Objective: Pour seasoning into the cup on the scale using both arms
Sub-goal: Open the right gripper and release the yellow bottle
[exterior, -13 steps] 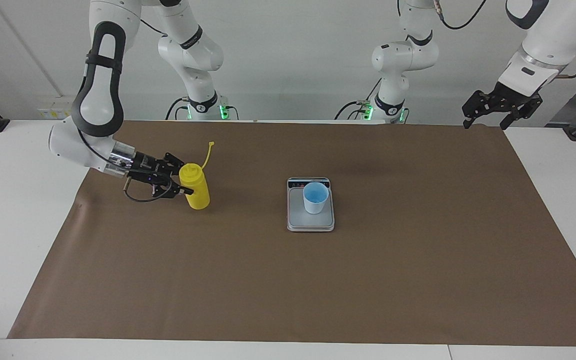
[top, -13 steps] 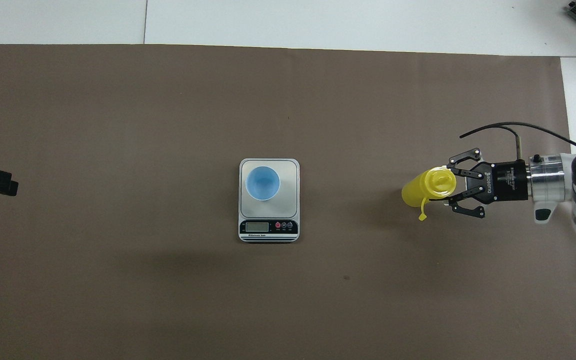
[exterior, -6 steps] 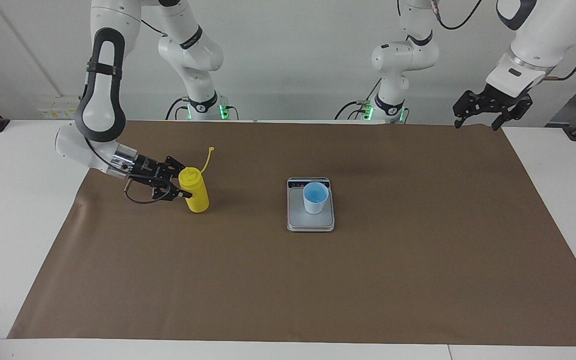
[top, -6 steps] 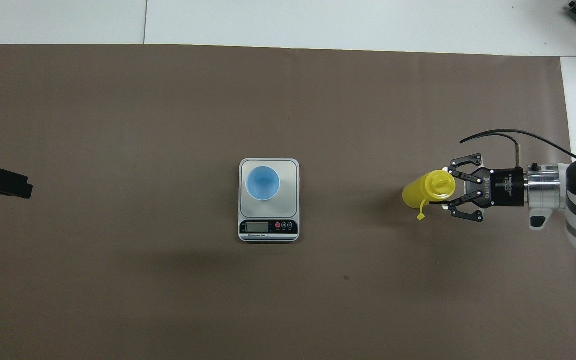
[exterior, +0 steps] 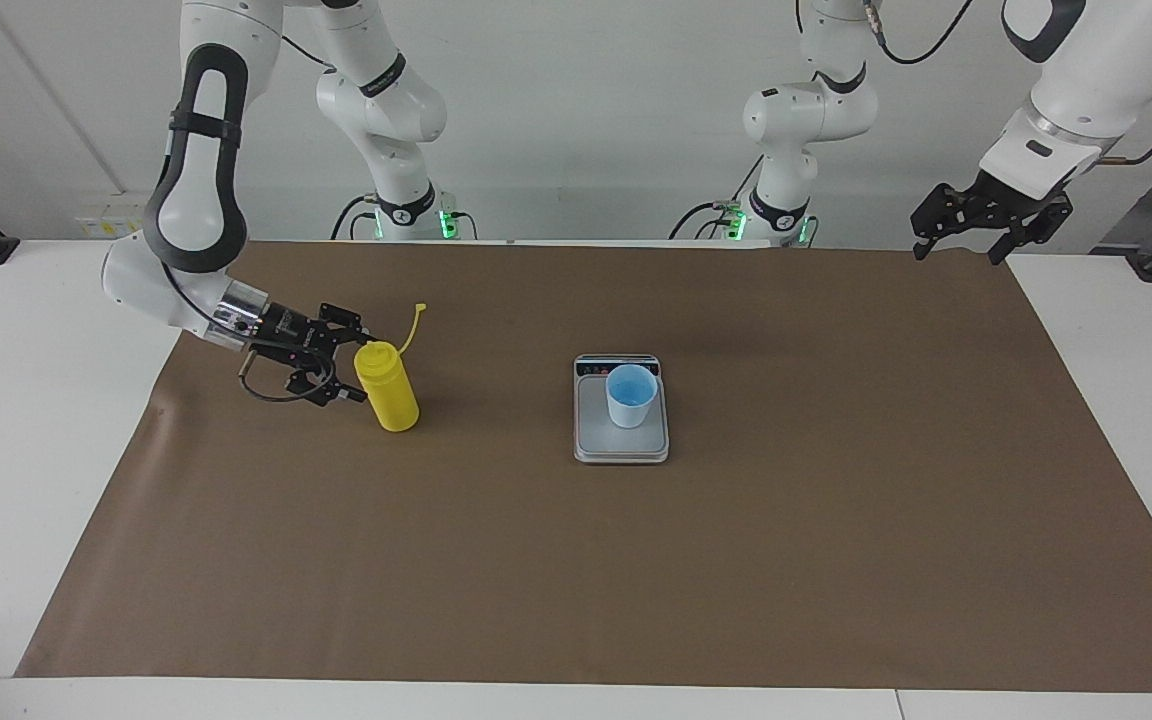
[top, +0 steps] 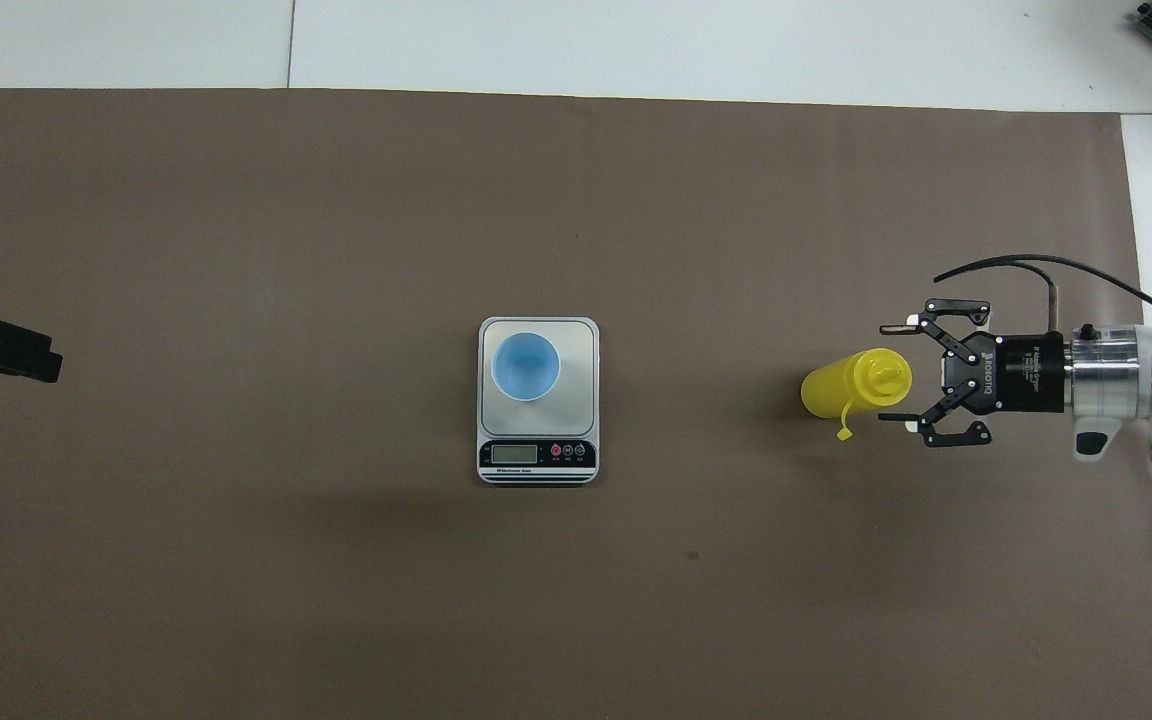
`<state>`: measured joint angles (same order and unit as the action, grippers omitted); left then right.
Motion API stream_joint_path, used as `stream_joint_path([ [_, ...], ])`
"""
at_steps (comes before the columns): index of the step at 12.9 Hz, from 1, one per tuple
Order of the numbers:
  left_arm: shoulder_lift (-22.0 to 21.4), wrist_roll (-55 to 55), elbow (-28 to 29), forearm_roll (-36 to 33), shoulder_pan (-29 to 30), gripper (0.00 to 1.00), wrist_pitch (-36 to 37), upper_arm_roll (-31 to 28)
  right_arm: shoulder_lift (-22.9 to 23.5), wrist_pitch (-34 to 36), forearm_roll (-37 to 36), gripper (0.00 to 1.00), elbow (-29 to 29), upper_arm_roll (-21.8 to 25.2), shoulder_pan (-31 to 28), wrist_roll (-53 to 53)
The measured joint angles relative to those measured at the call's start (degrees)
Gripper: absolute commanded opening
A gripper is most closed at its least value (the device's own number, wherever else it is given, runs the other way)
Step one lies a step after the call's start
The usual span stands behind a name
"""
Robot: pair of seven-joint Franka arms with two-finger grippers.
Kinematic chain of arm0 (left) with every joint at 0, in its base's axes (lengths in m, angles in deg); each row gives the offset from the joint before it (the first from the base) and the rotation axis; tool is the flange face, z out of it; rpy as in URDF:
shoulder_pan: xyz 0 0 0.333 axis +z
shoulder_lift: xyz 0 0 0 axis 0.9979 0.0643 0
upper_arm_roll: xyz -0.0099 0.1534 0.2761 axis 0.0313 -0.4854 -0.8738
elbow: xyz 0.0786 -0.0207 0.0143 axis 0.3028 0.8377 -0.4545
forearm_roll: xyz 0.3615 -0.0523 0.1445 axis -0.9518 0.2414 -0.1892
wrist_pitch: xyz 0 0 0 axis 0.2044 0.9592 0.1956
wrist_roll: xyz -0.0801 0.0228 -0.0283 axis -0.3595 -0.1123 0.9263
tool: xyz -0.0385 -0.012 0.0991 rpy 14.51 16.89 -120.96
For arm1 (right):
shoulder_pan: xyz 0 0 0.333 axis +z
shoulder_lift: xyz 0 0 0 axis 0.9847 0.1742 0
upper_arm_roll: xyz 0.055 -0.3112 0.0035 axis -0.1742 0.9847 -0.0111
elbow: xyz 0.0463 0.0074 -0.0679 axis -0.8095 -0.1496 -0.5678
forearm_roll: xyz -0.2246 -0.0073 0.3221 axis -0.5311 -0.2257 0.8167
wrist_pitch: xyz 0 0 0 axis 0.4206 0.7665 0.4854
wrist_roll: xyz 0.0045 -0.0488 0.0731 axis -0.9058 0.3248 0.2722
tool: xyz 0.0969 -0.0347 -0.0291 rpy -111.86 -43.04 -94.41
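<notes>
- Since the earlier frame, the right gripper (exterior: 349, 374) has spread its fingers off the seasoning bottle (exterior: 387, 387); they now stand wide on either side of its top and hold nothing.
- The bottle stands on the brown mat at centre left of the facing view, leaning a little, its cap strap (exterior: 412, 324) sticking up loose.
- The cup (exterior: 631, 395) sits on the scale (exterior: 621, 444) at the frame's centre, well apart from the bottle.
- The left gripper (exterior: 988, 217) hangs open and empty over the mat's edge at the upper right, waiting.
- Risk, as I judge it: the fingers flank the bottle closely, so a sideways pull-back could clip it and tip it over.
- A spill from the uncapped nozzle would then follow.
</notes>
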<state>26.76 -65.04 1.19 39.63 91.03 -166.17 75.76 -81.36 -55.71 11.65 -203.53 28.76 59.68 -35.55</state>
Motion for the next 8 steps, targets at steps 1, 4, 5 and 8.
stream_joint_path([
  [1, 0.04, 0.0, 0.0, 0.0, 0.0, 1.0, -0.47, 0.0, -0.55, 0.0, -2.92, 1.0, 0.09, 0.07, -0.3, 0.0],
  [4, 0.05, 0.0, 0.13, 0.0, -0.25, 1.0, -0.57, 0.09, -3.8, -0.01, -13.9, 1.0, 1.34, 0.26, -0.97, 0.0],
  [5, 0.06, -0.09, 0.23, 0.0, -0.65, 1.0, -0.57, 0.08, -5.22, -0.01, -17.74, 1.0, 2.27, 0.25, -1.04, 0.0],
  [8, 0.09, -2.55, 0.28, 0.0, -1.27, 1.0, -0.57, 0.08, -9.77, 0.43, -27.9, 1.0, 5.58, -0.55, 0.38, 0.01],
])
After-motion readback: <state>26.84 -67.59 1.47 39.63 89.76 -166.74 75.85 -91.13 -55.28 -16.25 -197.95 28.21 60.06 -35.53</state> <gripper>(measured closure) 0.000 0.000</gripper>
